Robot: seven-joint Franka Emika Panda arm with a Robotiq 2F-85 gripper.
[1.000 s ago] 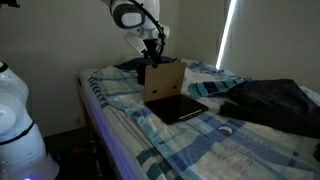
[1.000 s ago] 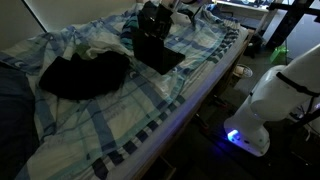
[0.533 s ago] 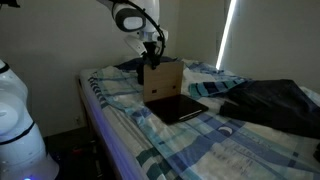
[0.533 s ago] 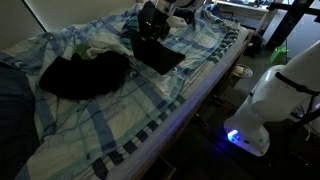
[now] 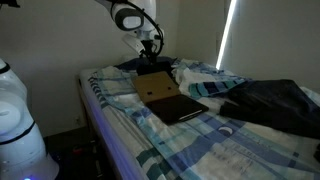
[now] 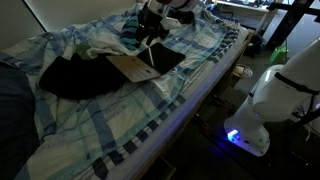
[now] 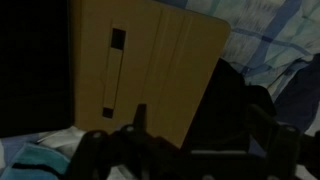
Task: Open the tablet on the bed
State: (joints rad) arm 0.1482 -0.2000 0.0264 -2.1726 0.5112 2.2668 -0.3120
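Note:
The tablet lies open on the bed [image 5: 230,140] [image 6: 100,125]. Its dark slab [image 5: 182,107] [image 6: 165,60] is flat on the plaid bedding. Its tan cover flap [image 5: 155,87] [image 6: 132,68] [image 7: 140,60] is folded back away from the slab and rests low on the bedding. My gripper [image 5: 148,47] [image 6: 155,20] hangs above the flap's far edge, apart from it. In the wrist view the gripper [image 7: 200,135] is open, its dark fingers [image 7: 140,120] spread with nothing between them, and the flap fills the upper left.
A large rumpled dark cloth [image 5: 275,105] [image 6: 85,75] lies on the bed beside the tablet. A dark bulky item [image 5: 130,65] sits behind the flap. A white robot body [image 5: 15,110] [image 6: 270,100] stands off the bed's side.
The tan flap stood upright under the gripper before; now it has dropped back flat away from the slab. The gripper has moved sideways, slightly clear of it.

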